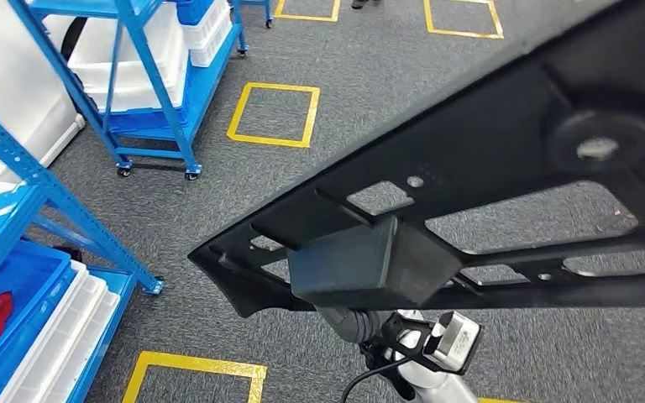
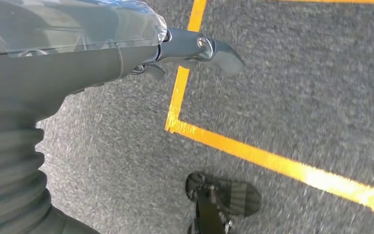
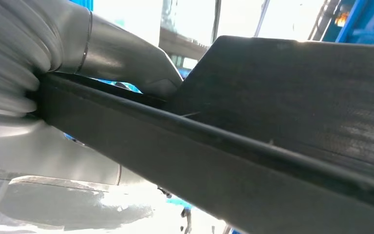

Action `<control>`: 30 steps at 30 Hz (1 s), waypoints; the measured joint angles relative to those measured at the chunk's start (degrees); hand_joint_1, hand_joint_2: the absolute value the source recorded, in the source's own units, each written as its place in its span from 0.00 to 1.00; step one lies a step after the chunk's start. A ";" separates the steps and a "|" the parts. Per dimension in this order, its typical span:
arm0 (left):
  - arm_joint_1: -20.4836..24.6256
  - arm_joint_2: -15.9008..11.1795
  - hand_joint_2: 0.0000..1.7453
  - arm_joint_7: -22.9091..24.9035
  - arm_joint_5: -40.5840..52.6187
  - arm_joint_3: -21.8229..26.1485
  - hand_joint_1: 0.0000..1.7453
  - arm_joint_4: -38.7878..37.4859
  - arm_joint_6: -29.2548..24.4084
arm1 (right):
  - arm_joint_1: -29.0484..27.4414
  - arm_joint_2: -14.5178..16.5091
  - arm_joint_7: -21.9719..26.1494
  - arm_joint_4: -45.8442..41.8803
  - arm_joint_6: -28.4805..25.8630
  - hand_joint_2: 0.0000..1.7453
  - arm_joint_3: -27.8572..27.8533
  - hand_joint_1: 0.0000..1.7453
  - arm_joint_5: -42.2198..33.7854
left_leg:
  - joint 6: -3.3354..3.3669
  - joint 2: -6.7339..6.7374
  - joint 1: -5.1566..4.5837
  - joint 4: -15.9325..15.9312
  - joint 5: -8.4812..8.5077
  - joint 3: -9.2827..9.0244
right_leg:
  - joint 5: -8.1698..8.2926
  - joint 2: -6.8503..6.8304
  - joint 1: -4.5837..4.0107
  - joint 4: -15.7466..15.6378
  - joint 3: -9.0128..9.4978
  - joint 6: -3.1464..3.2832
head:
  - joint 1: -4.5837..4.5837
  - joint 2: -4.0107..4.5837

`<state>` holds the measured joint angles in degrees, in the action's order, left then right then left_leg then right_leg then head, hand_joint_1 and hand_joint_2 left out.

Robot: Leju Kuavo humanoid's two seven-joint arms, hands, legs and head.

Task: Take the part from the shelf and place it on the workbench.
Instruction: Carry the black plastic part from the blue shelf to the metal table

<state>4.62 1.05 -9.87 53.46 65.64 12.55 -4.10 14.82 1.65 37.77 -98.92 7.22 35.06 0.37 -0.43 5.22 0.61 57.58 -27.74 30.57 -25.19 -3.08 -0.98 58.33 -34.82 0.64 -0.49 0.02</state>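
Right wrist view shows me my right hand [image 3: 102,58] gripping the black part [image 3: 272,122], thumb pressed over its edge, the panel carried high above the grey floor [image 1: 369,101], while my left hand [image 2: 195,48] hangs loosely curled, holding nothing.

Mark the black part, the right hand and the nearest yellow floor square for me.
black part [image 1: 504,143], head view, its flat upper face.
right hand [image 3: 126,58], right wrist view, thumb lying on the part.
yellow floor square [image 1: 193,367], head view, its top edge.
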 joint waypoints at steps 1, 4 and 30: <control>0.07 0.02 1.00 -0.05 0.01 0.01 0.00 0.00 0.10 | 0.16 0.07 -0.08 0.30 -0.07 1.00 0.00 1.00 0.04 | -0.29 0.38 -0.01 -0.14 -0.06 -0.18 | 0.12 0.66 0.07 -0.23 0.02 0.25 | -0.01 0.00; 0.28 0.16 1.00 -0.07 -0.10 0.01 0.00 0.00 0.22 | 0.69 0.45 -0.32 1.31 -0.16 1.00 0.00 1.00 0.14 | -0.96 -1.95 0.12 2.76 -2.35 0.70 | 0.69 2.32 0.68 -1.29 0.52 1.10 | -0.02 0.00; -0.07 0.67 1.00 -1.81 0.25 0.22 0.00 0.02 1.24 | 2.72 2.22 0.32 4.85 -5.85 1.00 0.09 1.00 3.50 | -0.33 0.12 0.19 -0.16 0.04 -0.13 | 0.30 -0.31 0.39 0.05 -0.44 -0.47 | 0.00 0.00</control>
<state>4.55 1.72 -11.68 53.71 65.85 12.57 -2.86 17.54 3.87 38.09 -94.08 1.37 35.15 3.87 -0.76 5.34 0.80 57.43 -27.70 30.44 -24.89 -3.40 -0.59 58.38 -35.26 0.17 -0.49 0.02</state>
